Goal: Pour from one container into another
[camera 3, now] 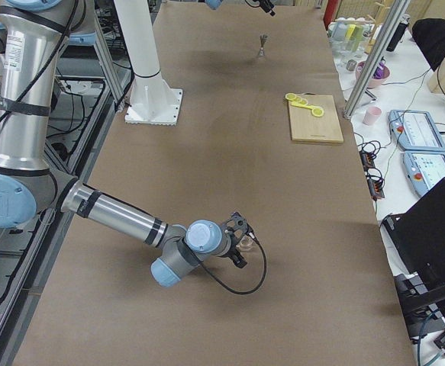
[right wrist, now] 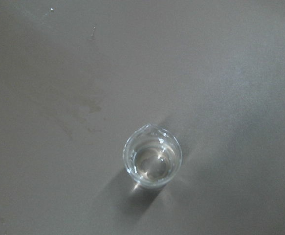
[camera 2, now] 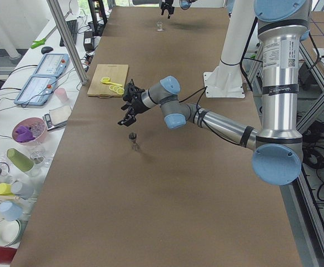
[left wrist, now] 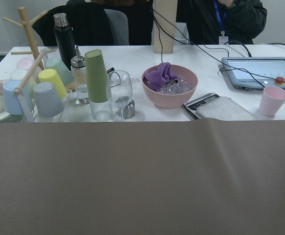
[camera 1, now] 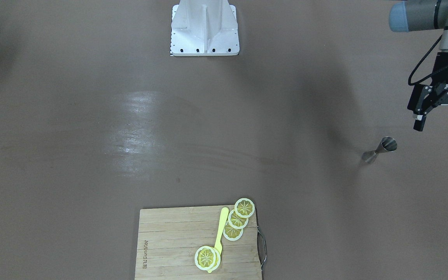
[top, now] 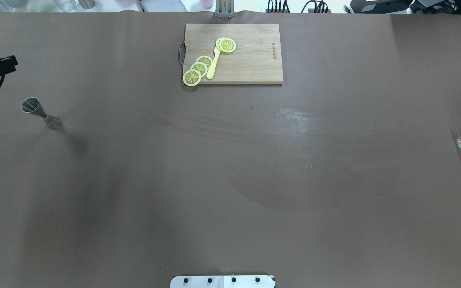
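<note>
Steel hourglass jigger, upright

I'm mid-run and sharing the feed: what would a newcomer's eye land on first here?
The bright yellow lemon slices on the wooden cutting board, at the table edge opposite the robot, stand out most. Next comes the open left gripper, hanging close to the upright steel jigger on the robot's left without touching it. A small clear glass stands alone far to the robot's right.

Soft, even overhead light; a pale glare patch sheens the brown table. The jigger casts a faint, diffuse shadow. The right wrist view is dim and grainy; the glass glints.
</note>
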{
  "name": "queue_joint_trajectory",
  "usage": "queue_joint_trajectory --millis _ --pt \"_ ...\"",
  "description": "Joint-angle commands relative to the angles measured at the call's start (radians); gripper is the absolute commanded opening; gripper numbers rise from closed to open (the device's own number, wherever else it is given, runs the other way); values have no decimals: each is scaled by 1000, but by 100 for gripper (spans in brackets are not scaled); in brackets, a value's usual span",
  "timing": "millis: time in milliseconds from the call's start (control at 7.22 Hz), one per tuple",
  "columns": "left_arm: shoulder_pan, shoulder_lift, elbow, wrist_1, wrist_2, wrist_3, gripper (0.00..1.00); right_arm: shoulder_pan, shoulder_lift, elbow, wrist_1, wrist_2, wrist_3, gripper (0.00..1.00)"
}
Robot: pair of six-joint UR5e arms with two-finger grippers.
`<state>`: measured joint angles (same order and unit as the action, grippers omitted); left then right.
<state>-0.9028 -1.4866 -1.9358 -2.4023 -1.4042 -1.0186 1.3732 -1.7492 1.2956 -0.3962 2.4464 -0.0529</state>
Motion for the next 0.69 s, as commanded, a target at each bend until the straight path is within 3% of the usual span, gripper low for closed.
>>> queue_joint_trajectory --millis 0,554 --pt "161 57 9 -70 262 -83 97 -52 36 -25 31 -27 18 99" --pt "376 65 139 -208 655 -179 97 -103 75 -148 210 -85 19 99"
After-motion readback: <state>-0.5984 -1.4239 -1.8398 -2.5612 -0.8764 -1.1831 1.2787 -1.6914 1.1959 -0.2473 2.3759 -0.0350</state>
